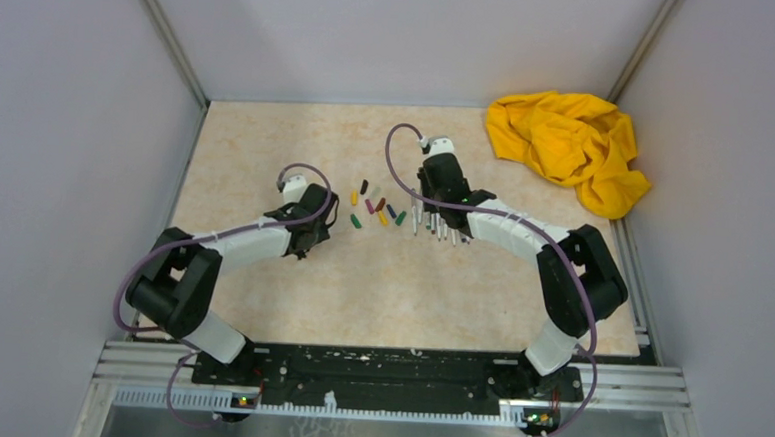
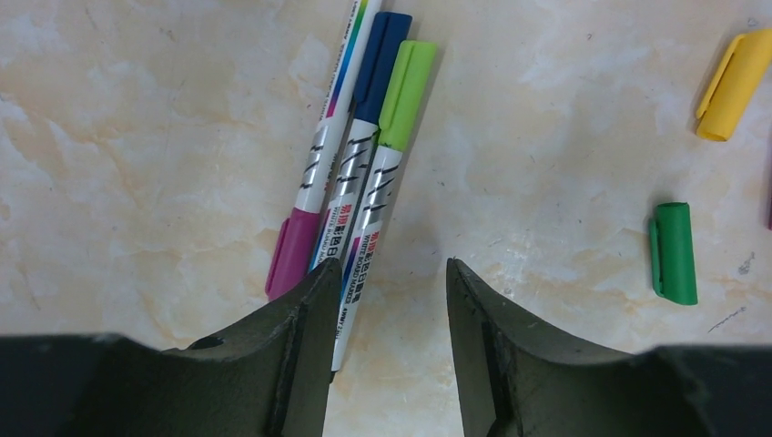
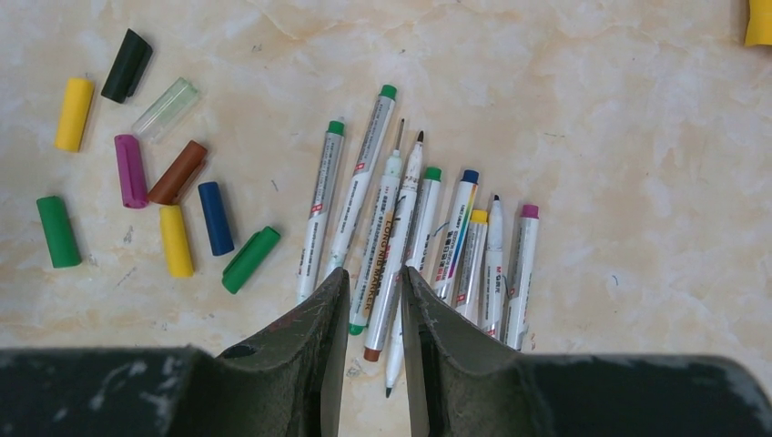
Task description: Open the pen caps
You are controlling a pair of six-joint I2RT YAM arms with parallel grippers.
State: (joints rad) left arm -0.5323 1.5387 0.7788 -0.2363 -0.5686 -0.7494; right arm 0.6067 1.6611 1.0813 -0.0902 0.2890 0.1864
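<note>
Several loose pen caps (image 3: 177,171) in yellow, black, clear, magenta, brown, blue and green lie scattered left of a row of uncapped pens (image 3: 460,232). My right gripper (image 3: 373,278) hovers open over that row, and a brown-ended pen runs under the narrow gap. In the left wrist view three capped pens lie side by side, with a magenta cap (image 2: 293,250), a blue cap (image 2: 382,64) and a light green cap (image 2: 407,91). My left gripper (image 2: 387,273) is open with its left finger over their ends and nothing between the jaws. From above, the caps (image 1: 379,208) sit between both grippers.
A crumpled yellow cloth (image 1: 568,143) lies at the back right corner. Loose green (image 2: 674,253) and yellow (image 2: 733,84) caps lie right of the left gripper. Grey walls enclose the beige tabletop (image 1: 268,132) on three sides.
</note>
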